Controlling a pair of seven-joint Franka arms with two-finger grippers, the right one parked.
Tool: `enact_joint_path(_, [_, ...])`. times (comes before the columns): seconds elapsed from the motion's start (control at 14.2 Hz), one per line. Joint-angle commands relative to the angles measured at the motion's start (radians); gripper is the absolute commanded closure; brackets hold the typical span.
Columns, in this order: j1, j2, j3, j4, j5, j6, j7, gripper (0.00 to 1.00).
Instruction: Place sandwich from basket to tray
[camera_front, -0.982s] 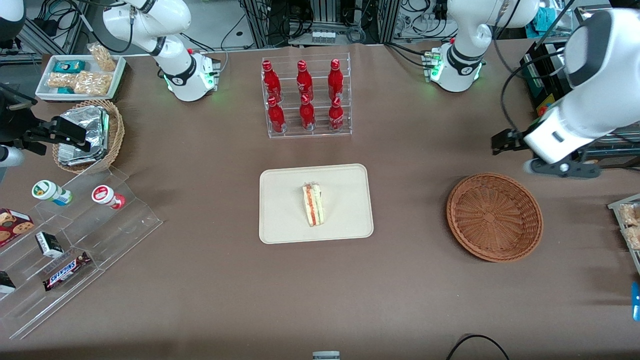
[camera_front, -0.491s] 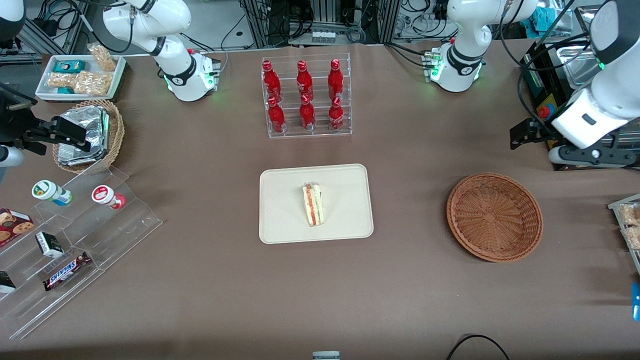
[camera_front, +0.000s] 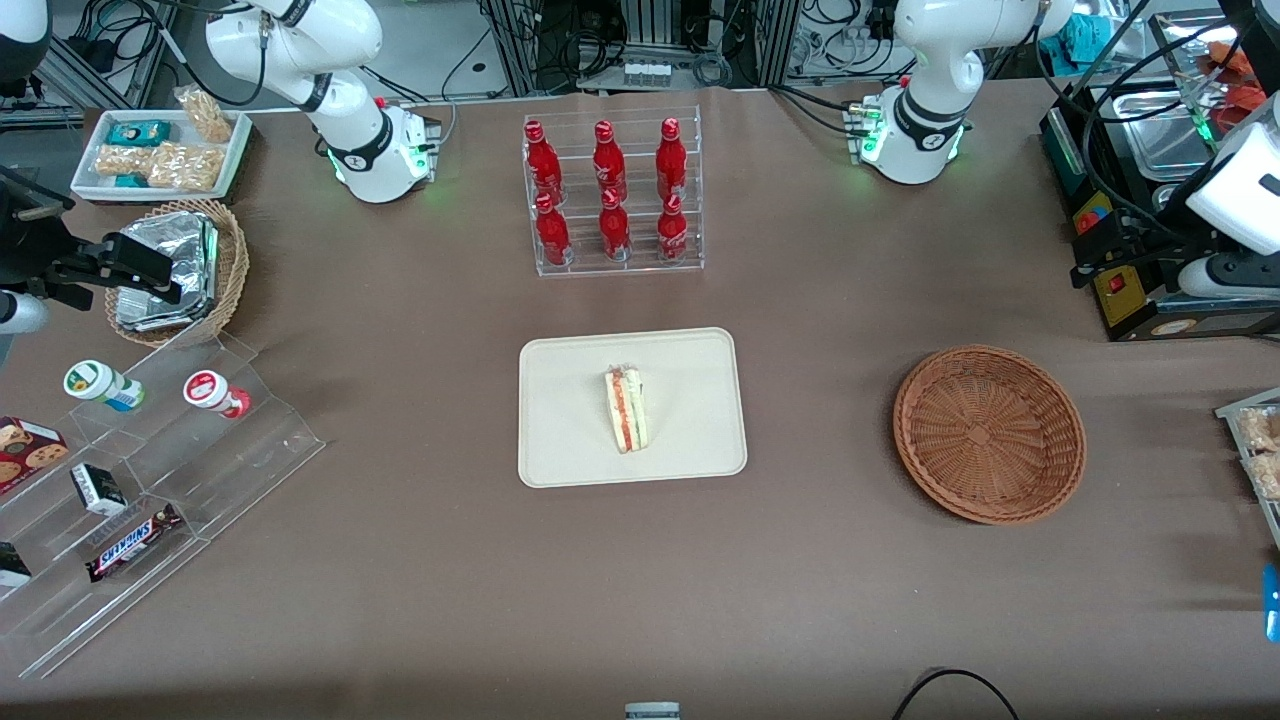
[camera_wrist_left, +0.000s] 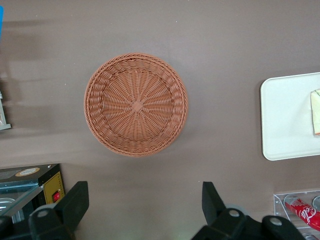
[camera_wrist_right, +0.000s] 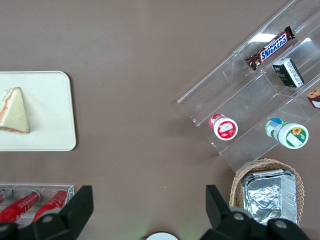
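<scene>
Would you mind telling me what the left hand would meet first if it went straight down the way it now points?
Probably bare table: the open left hand hangs high beside the empty basket, near its rim, though depth is unclear.

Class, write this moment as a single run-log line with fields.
sandwich: on tray | basket: empty | end effector: open, holding nothing, above table, nearer to front camera than basket
</scene>
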Motion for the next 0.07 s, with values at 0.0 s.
enact_joint_path(0.0, [0.009,0.005,0.002,0.012,0.016,-0.026,-0.008,0.0])
